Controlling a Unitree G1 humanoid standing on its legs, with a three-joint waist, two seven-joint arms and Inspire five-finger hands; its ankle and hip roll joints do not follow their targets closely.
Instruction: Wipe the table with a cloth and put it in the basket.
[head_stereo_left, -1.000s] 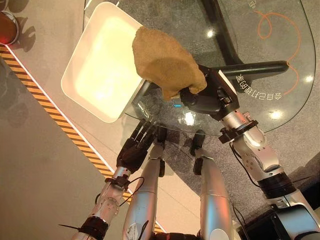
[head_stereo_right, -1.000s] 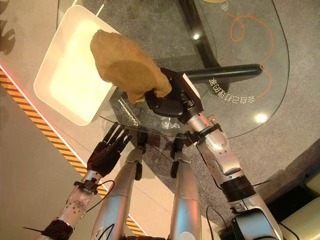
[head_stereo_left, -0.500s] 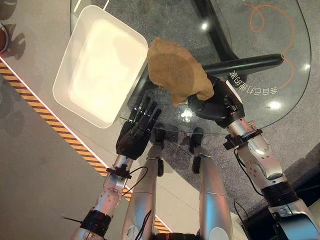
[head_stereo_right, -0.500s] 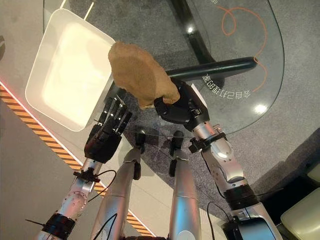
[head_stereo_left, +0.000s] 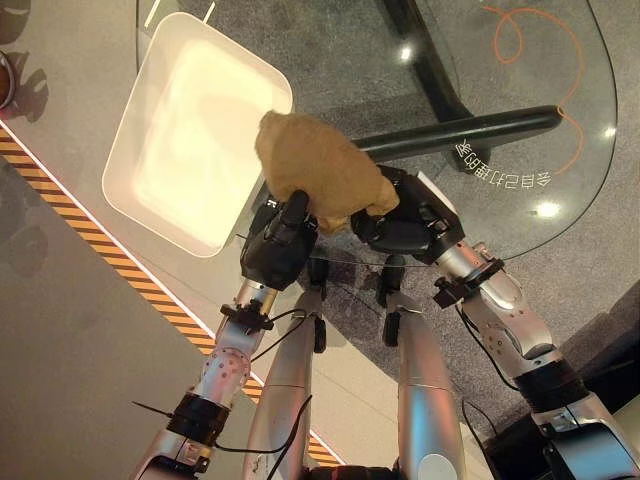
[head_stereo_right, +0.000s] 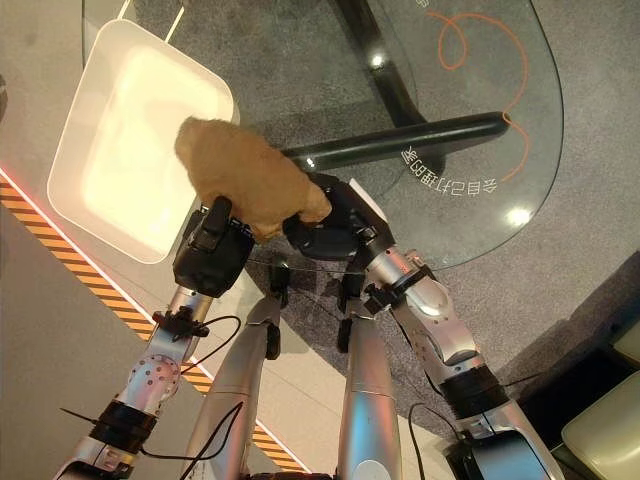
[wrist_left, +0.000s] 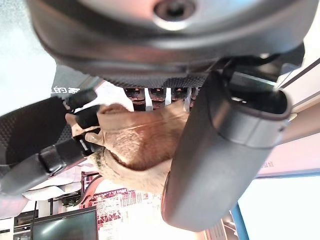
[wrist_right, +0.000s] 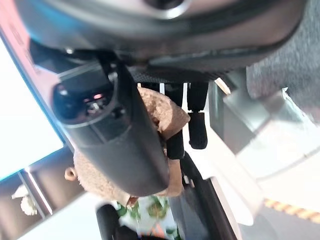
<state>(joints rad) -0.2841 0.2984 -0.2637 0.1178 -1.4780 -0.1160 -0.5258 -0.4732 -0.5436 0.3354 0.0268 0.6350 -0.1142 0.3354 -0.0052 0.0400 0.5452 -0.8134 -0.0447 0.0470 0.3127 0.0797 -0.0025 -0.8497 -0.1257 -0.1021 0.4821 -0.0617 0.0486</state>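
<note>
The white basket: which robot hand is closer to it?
The left hand. It is right by the basket's near corner, open at the cloth's lower edge. The right hand grips the cloth from its other side, farther from the basket.

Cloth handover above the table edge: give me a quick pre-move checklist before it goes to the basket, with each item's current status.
1. Right hand gripping the brown cloth: ok, its fingers are curled on the cloth's lower edge.
2. Left hand gripping the cloth: not yet, the left wrist view shows thumb and fingers still open round it.
3. Cloth lifted off the glass table: ok, it is bunched up between the two hands.
4. White basket open to receive: ok, it sits at the table's left end beside the cloth, with nothing visible inside.
5. Wiping completed: cannot tell.
</note>
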